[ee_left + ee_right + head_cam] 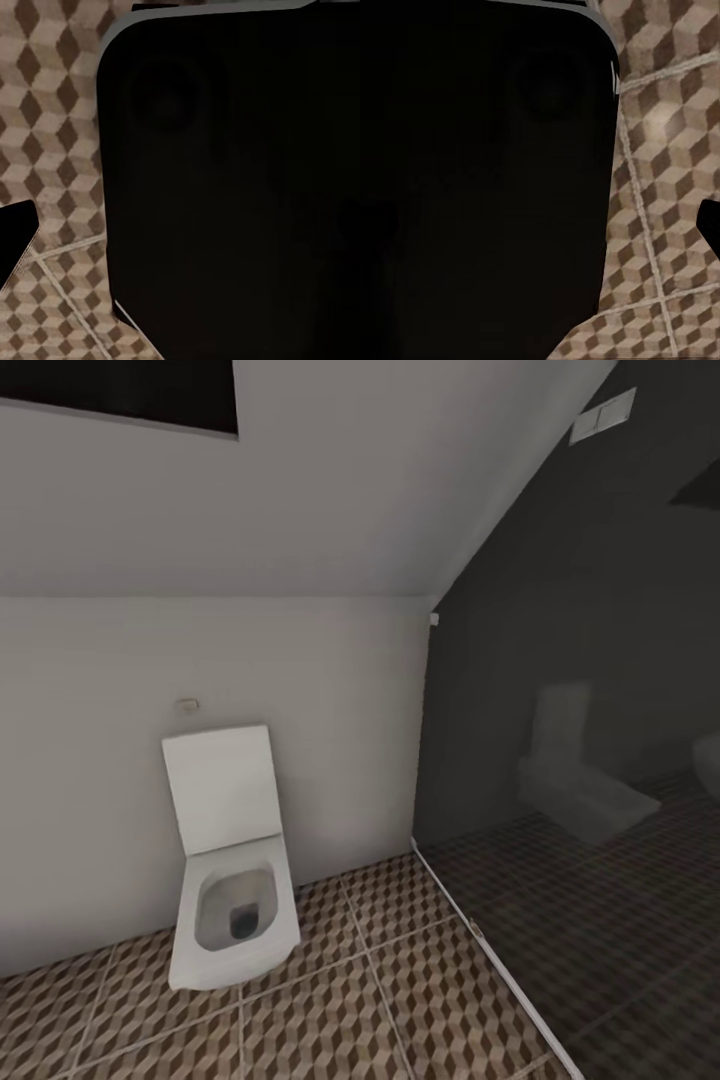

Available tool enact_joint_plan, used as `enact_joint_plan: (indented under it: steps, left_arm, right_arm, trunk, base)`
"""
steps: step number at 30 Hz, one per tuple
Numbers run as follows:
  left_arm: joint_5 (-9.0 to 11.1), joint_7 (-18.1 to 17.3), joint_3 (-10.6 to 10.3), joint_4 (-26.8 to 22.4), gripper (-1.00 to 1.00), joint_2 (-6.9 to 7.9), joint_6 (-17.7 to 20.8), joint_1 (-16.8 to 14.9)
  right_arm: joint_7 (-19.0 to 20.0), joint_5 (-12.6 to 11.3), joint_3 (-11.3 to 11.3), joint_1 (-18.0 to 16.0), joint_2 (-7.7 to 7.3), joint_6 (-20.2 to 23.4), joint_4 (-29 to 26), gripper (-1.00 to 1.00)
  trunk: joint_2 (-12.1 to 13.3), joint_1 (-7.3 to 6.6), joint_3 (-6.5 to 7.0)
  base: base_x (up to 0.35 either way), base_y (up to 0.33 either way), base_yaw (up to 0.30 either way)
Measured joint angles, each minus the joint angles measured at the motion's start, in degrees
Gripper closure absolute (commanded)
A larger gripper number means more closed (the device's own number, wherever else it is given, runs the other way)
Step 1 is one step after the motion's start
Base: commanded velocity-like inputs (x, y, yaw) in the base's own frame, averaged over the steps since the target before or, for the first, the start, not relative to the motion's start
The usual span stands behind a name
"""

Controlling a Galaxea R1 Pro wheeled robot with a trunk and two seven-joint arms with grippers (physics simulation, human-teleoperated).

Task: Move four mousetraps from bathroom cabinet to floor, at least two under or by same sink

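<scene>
In the left wrist view a large black rounded body (225, 187) covers most of the frame, and a small black tip (15, 232) pokes in at 9 o'clock. This may be part of the left tool, but I cannot tell whether the tool is apart or together. Around the dark body lies the bathroom floor (52, 112), its tiles printed with brown, beige and white cubes and crossed by pale grout lines.

The right wrist view is much the same. A black rounded body (480, 187) takes up the frame from 9 o'clock to the centre, and a dark sliver (711, 225) shows at 3 o'clock. The state of the right tool cannot be told either. The cube-pattern floor shows from 1 to 5 o'clock.

The head view looks into a bathroom corner. A white toilet (228, 860) stands at about 7 o'clock with its lid (222, 785) raised against a pale wall (200, 660). Its base rests on the cube-pattern tiles that run along 6 o'clock. Just above the lid is a small pale fitting (187, 706) on the wall.

From 12 to 5 o'clock stands a dark glossy panel (580, 660) carrying a dim reflection of the toilet (580, 780). A pale double switch plate (603, 415) sits at 1 o'clock. A dark opening (120, 390) cuts into the top of the frame at 11 o'clock.
</scene>
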Motion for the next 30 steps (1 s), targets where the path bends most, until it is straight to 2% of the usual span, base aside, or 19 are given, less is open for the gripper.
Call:
enact_joint_plan:
  steps: [30]
  left_arm:
    - [-0.02,0.04,-0.19,-0.09,-1.00,-0.12,0.01,0.00]
  right_arm:
    - [0.01,-0.10,-0.01,0.00,0.00,0.07,0.00,-1.00]
  trunk:
    - [0.00,0.00,0.00]
  base:
    - [0.000,0.000,-0.296]
